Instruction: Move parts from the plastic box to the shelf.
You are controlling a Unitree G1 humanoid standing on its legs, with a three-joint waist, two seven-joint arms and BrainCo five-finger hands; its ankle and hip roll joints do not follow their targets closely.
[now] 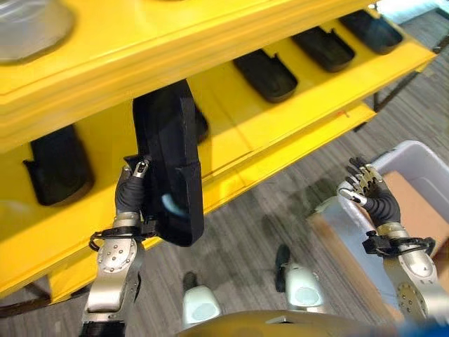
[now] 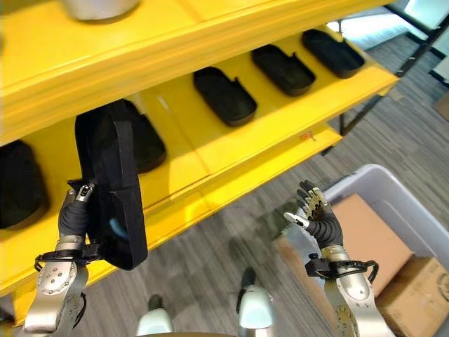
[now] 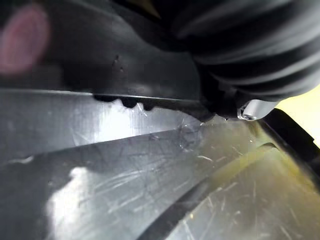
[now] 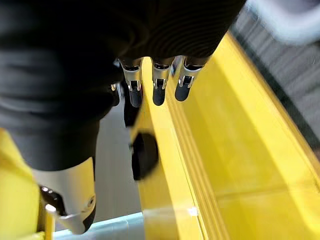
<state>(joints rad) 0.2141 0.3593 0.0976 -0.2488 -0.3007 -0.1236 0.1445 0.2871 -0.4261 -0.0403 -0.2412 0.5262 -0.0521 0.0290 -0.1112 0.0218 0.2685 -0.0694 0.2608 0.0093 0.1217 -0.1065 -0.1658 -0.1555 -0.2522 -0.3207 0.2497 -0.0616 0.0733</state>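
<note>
Eye views: the left hand (image 1: 130,191) has its fingers wrapped around a long black glossy part (image 1: 170,161), upright against the yellow shelf (image 1: 231,151), whose recesses hold more black parts (image 2: 224,95). The right hand (image 2: 317,214) is loosely open and empty above the grey plastic box (image 2: 393,196). Left wrist view: scratched shiny part surface right by the fingers.

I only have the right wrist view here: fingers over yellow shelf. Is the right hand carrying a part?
Observer: No, the right hand is open and empty, raised beside the grey plastic box.
Operator: Where's the part, then?
Observer: The left hand holds a long black part upright against the yellow shelf.
Operator: Anything already on the shelf?
Observer: Yes, several black parts lie in a row on it.
</note>
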